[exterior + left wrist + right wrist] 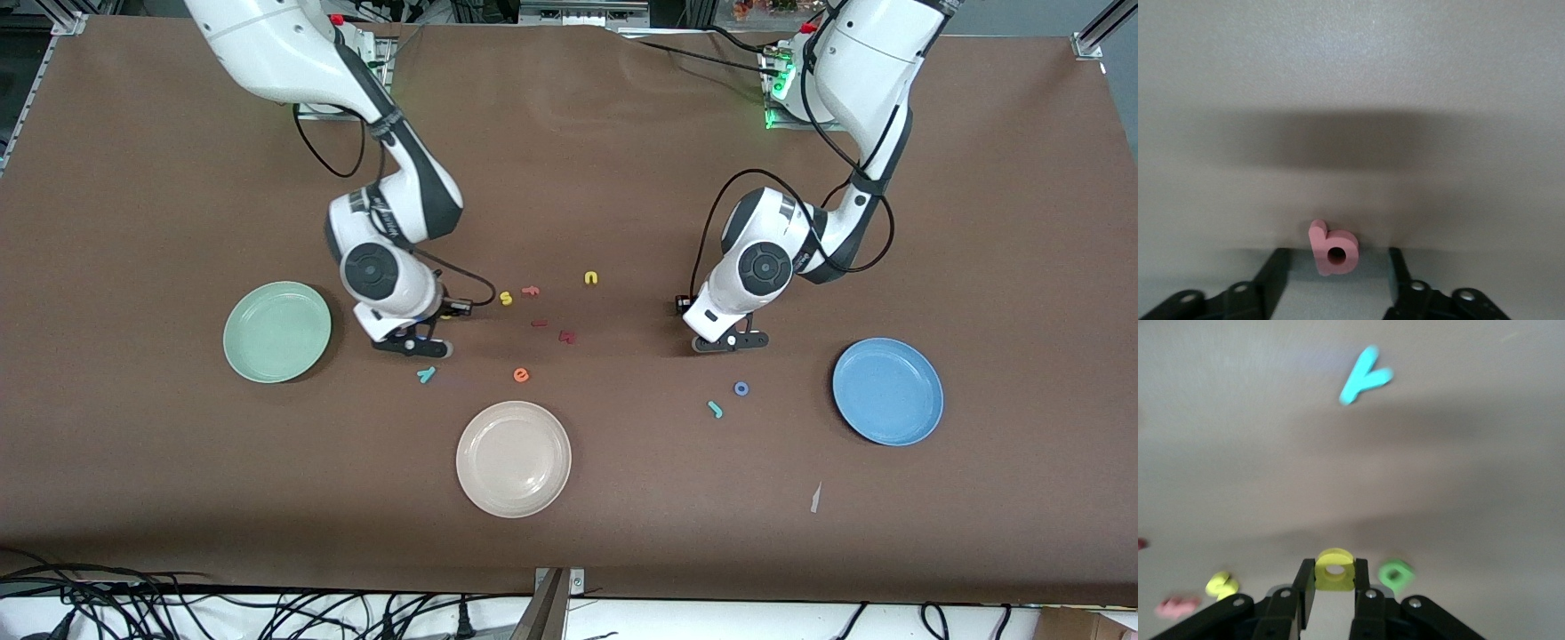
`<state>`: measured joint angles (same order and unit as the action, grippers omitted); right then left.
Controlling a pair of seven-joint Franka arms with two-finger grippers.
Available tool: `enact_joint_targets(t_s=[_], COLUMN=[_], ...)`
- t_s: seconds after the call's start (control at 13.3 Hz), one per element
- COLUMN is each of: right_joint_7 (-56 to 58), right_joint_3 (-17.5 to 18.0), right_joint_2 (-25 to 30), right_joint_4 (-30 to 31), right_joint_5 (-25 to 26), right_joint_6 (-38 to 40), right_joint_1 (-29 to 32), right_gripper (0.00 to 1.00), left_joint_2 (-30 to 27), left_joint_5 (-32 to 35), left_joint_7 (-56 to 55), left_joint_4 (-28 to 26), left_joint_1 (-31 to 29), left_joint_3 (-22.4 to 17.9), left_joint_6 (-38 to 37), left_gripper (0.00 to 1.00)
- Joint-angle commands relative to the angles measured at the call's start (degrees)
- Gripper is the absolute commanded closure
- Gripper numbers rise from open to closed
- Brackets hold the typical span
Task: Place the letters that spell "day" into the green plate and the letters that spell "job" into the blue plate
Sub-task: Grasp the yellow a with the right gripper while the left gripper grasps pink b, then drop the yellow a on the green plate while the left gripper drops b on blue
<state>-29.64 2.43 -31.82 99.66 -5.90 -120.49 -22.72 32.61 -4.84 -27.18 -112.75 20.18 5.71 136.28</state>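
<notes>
**Two hands down among the foam letters**

The brown worktop [622, 498] carries three plates: the green plate [276, 332] at the right arm's end, the blue plate [887, 391] at the left arm's end, and a cream-white plate [513, 459] between them, nearest the front camera.

The right hand [1335, 587] is low over the worktop just beside the green plate, clenched on a yellow round-bodied letter [1335, 569] pinched between its fingers. An olive-green letter [1395, 574] lies right beside that hand, and the teal "y" [427, 374] lies just in front of it, toward the camera.

The left hand [1336, 273] is down at the worktop near the blue plate, its fingers set to either side of the salmon-pink "b" [1333, 249] with gaps showing, not gripping it. The blue ring "o" [741, 388] and teal "j" [715, 409] lie a little way from that hand, toward the camera.
</notes>
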Motion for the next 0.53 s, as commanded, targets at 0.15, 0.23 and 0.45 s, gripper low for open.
enact_joint_targets(t_s=[0.15, 0.23, 0.45], right_joint_7=[11.24, 13.19, 21.09], right_joint_3=[-5.92, -7.77, -12.43], right_joint_2=[2.29, 2.21, 2.29], right_joint_4=[-3.42, -3.16, -1.05], right_joint_5=[-0.78, -0.69, -0.60], right_joint_6=[9.04, 9.04, 8.95], right_joint_1=[3.91, 3.91, 3.91], right_gripper=[1.00, 1.00, 1.00], left_joint_2=[-0.97, -0.97, -1.41], left_joint_5=[1.24, 1.24, 1.24], left_joint_7=[0.10, 0.19, 0.28], left_joint_4=[-1.06, -0.98, -0.98], left_joint_1=[0.74, 0.82, 0.56], left_joint_3=[-0.79, -0.79, -0.79], left_joint_6=[0.48, 0.48, 0.13], left_gripper=[0.61, 0.80, 1.00])
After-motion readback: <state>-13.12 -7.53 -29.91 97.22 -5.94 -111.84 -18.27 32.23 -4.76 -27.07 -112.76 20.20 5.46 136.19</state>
